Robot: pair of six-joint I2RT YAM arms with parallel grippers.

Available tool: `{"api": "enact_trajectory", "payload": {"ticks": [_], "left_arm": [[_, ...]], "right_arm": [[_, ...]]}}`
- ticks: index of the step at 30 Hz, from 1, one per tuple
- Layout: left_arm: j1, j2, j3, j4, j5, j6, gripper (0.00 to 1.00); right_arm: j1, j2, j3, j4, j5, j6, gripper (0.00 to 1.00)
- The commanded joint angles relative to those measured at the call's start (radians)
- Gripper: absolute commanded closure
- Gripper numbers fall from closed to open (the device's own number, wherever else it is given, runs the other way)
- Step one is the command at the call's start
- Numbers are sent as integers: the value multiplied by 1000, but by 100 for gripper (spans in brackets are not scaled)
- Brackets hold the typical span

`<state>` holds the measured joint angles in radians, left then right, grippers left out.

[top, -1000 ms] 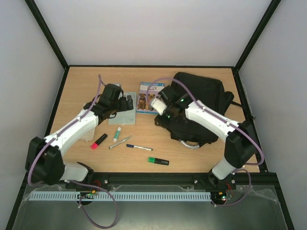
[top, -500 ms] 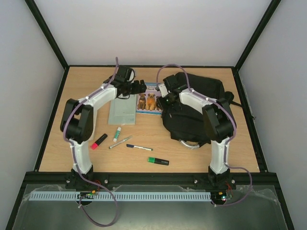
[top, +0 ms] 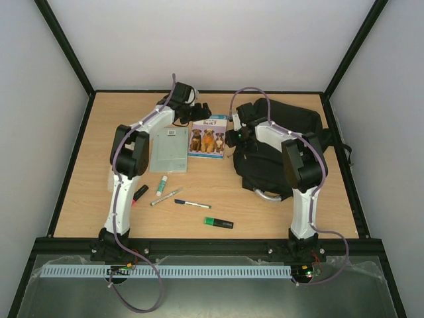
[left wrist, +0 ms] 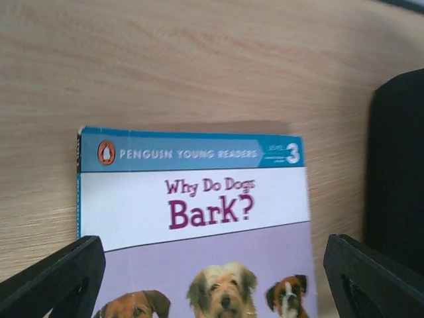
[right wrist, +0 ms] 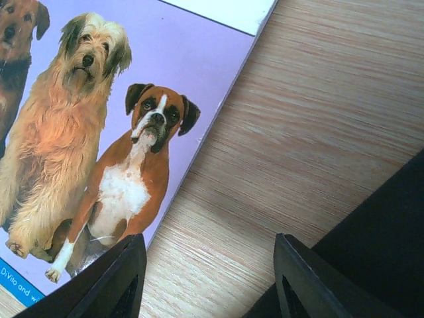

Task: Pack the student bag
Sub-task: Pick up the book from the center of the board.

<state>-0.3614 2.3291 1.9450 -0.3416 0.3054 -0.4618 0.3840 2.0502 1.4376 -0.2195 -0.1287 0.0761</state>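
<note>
The student bag [top: 285,149], a large black backpack with a grey handle, lies at the back right of the table. It shows as a dark mass in the left wrist view [left wrist: 397,172] and the right wrist view [right wrist: 387,248]. A dog book [top: 207,137] lies flat just left of it. My left gripper [top: 200,115] hovers over the book's far end [left wrist: 192,199], wide open and holding nothing. Over the bare wood between book [right wrist: 99,132] and bag, my right gripper [top: 232,136] is open and empty.
A grey notebook [top: 169,150] lies left of the book. Nearer the front lie a red marker [top: 138,194], a white-green stick [top: 161,185], a silver pen [top: 165,196], a dark pen [top: 192,203] and a green highlighter [top: 218,223].
Both arms have stretched toward the back. The left gripper went from over the grey notebook to the book's far end. The right gripper moved off the bag's front to its left edge.
</note>
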Motion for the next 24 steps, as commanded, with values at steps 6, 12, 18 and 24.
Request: {"api": "enact_trajectory", "payload": {"ticks": [6,12,18,24], "left_arm": [[6,120,101,-118,-76,24,7],[11,155,104,-170,-80,22,9],[13,138,79,-259,-55,46,10],[16,99,23,-261,81,77,14]], "right_arm": [[-17,67,-15,-38,-146,8,46],[-17,116,12,-63,-220,12,46],[-17,152,25,-73,-223,28,49],[-17,193,41,-95,-196,46,62]]}}
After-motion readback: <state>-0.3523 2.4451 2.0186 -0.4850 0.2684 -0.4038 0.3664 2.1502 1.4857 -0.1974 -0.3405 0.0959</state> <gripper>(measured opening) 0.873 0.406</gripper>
